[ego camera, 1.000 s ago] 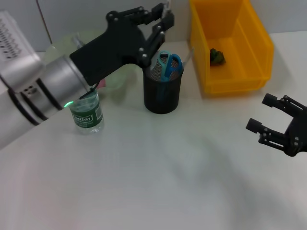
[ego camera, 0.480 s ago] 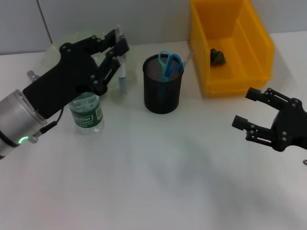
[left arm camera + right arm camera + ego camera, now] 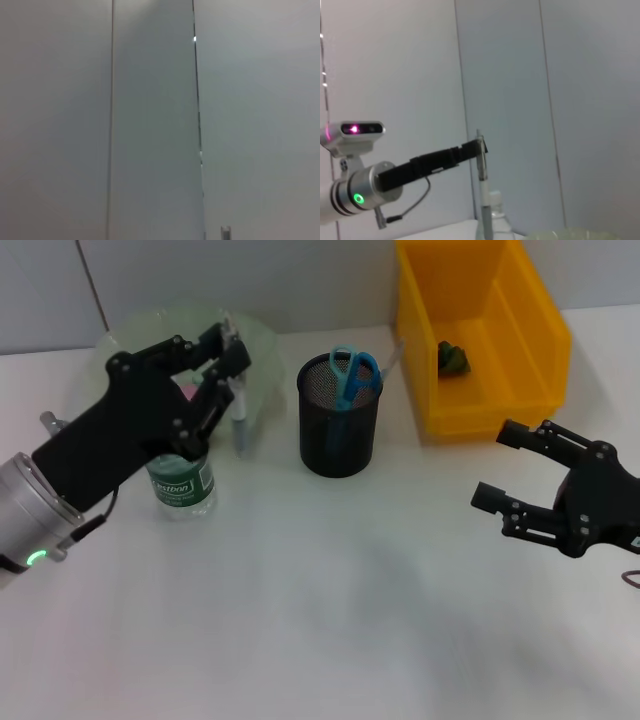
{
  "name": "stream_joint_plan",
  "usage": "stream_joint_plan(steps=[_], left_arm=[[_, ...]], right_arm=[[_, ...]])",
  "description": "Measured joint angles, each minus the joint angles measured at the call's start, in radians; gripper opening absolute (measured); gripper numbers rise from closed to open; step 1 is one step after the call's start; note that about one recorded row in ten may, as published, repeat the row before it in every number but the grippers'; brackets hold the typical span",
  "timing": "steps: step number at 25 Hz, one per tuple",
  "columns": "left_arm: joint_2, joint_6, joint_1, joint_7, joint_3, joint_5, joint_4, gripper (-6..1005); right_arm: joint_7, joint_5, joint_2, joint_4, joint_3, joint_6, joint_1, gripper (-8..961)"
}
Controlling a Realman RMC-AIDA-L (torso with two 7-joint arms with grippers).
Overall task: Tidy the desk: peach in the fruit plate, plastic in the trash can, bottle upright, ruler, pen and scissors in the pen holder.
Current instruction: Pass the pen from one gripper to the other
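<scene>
The black left gripper (image 3: 228, 358) is clenched on a slim grey-and-white pen (image 3: 239, 418), which hangs nearly upright with its long axis vertical, over the back-left part of the white counter (image 3: 330, 610), in front of the pale green fruit plate (image 3: 262, 365). The black mesh pen holder (image 3: 340, 430), already holding blue-handled scissors (image 3: 353, 373), stands toward the robot's right of the pen, nearer the yellow plastic bin (image 3: 480, 335). The black right gripper (image 3: 520, 472) hovers released near the right edge, farther from the pen.
</scene>
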Motion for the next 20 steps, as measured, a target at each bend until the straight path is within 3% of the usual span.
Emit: stream_joint_plan(steps=[5, 6, 8, 20], left_arm=[[-0.007, 0.011, 0.002, 0.0, 0.008, 0.014, 0.0, 202], [-0.025, 0.024, 0.002, 0.0, 0.012, 0.063, -0.003, 202], [-0.035, 0.027, 0.002, 0.0, 0.043, 0.077, -0.004, 202], [-0.039, 0.03, -0.004, 0.029, 0.126, 0.067, -0.011, 201]], right_arm=[[-0.016, 0.0, 0.004, 0.008, -0.078, -0.006, 0.029, 807], [-0.027, 0.0, 0.006, 0.018, -0.111, 0.01, 0.048, 807], [-0.033, 0.001, 0.007, 0.026, -0.119, 0.018, 0.055, 807], [-0.143, 0.011, 0.012, 0.177, -0.127, 0.101, 0.158, 806]])
